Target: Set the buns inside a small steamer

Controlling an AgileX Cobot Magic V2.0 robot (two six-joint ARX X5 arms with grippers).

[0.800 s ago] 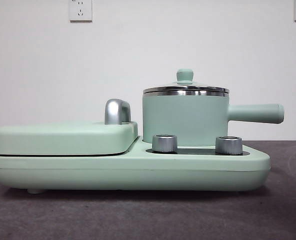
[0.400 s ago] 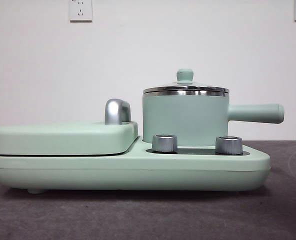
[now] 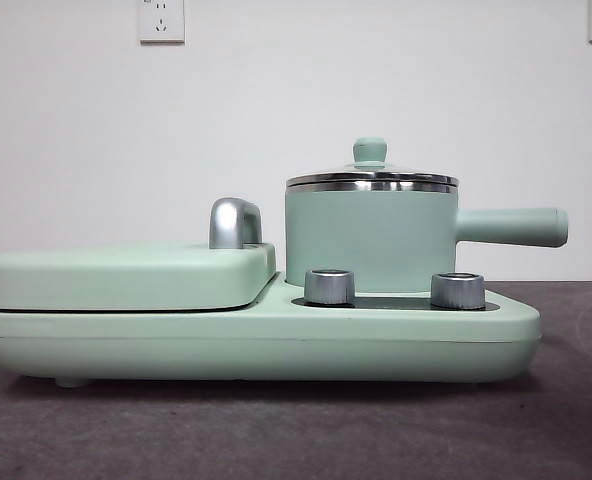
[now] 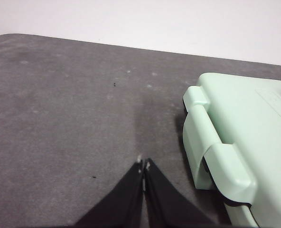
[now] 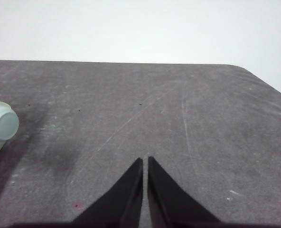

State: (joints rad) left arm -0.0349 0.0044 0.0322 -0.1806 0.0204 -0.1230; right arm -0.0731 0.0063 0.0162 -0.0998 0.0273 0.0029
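No buns visible in any view; small steamer sits lidded on the appliance base, so nothing loaded yet, with left gripper and right gripper both fingers together, empty, over bare worktop.

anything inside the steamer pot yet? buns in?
Cannot tell. The glass lid with its green knob sits on the small steamer; its opaque wall hides the inside. No buns show in any view.
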